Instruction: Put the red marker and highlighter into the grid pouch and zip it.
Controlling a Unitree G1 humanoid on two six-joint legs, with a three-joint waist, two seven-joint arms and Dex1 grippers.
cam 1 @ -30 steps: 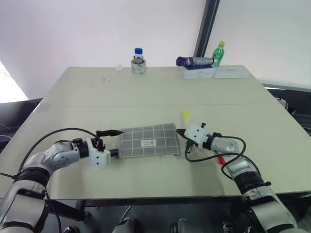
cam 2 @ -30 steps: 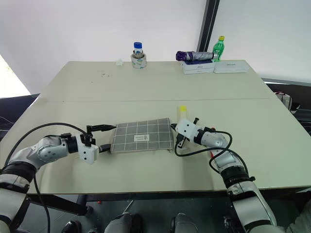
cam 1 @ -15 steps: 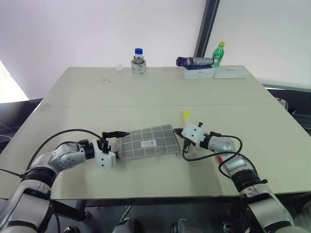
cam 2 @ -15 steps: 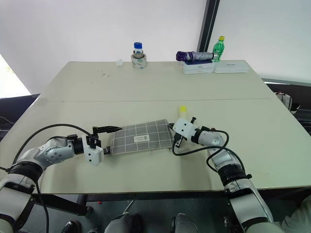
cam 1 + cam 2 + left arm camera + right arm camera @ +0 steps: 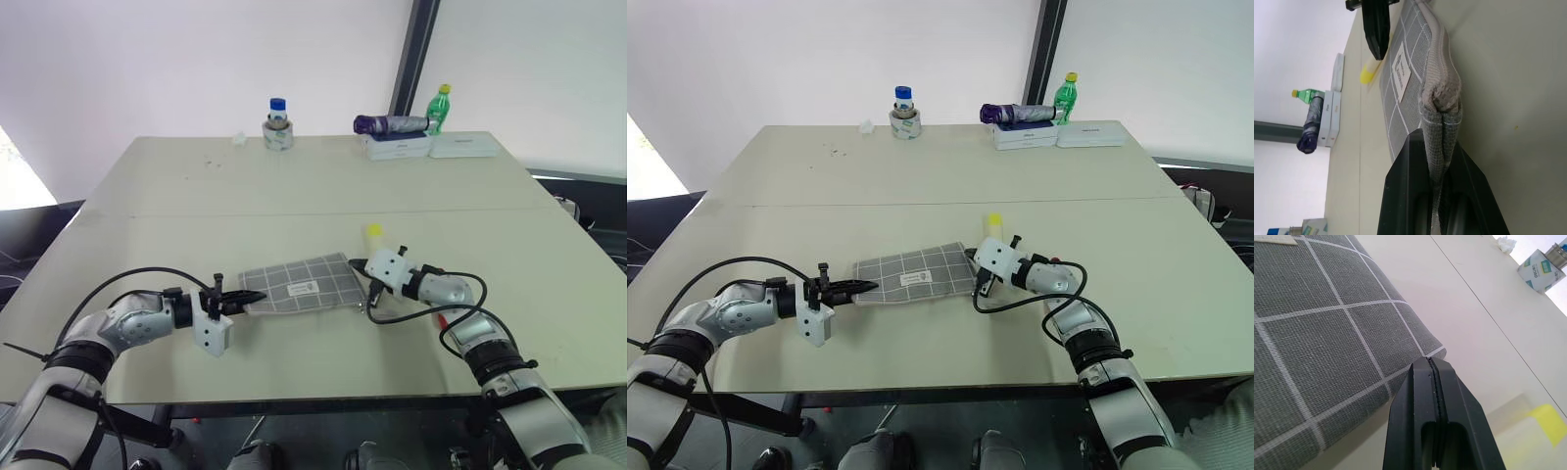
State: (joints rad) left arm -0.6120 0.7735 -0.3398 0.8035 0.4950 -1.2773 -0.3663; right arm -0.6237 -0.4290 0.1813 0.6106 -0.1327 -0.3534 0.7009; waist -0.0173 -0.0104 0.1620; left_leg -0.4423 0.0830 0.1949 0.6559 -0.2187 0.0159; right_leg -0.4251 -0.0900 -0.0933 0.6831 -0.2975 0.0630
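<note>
- Grey fabric of the grid pouch (image 5: pixel 299 287) lies mid-table, bunched at its left end; left gripper (image 5: pixel 1442 161) has its fingers clamped on that end's edge.
- Right gripper (image 5: pixel 1433 377) has its fingers pressed together right at the pouch's other end; can't tell whether any fabric or a zipper tab is caught between them.
- Highlighter (image 5: pixel 374 234) lies on the table just behind the right gripper, outside the pouch. A bit of red shows beside the right forearm, likely the red marker (image 5: pixel 446 320), also not inside.
- Risk: the pinch is on a thin fabric fold, so a pull from either side could slip it free.
- Risk: if both arms pull apart, the pouch stretches flat and the mouth stays shut, so nothing goes in.
- Risk: a right wrist swing could knock the highlighter and roll it away.
- Risk: zipping now would close an empty pouch.
</note>
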